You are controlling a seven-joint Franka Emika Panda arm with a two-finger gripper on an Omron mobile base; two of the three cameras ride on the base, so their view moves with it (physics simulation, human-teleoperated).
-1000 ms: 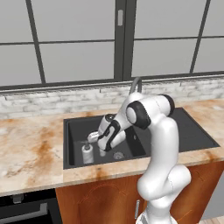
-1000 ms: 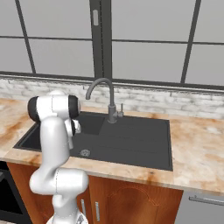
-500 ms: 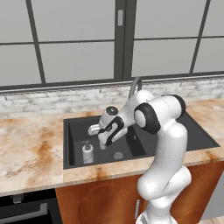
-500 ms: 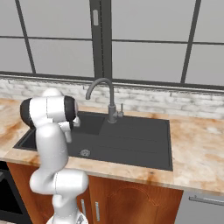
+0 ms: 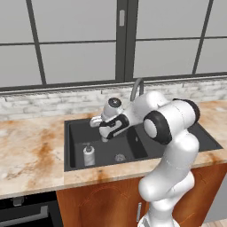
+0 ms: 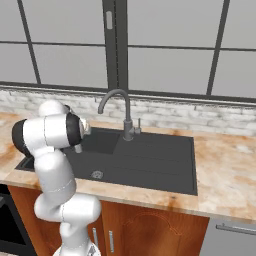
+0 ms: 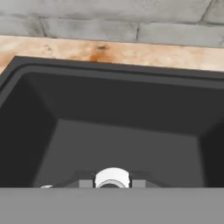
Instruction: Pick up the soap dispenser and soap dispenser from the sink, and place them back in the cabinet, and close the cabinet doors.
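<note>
The gripper (image 5: pixel 104 138) is clamping the slim white soap dispenser (image 7: pixel 112 178) above the matte charcoal sink (image 5: pixel 74 133). The marbled soap dispenser (image 5: pixel 89 155) is standing upright on the basin floor, near the steel drain (image 5: pixel 119 157).

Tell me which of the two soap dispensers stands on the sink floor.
The grey-white dispenser with the pump, upright on the sink floor left of the drain. The white dispenser is up off the floor instead, clamped in the gripper.
</note>
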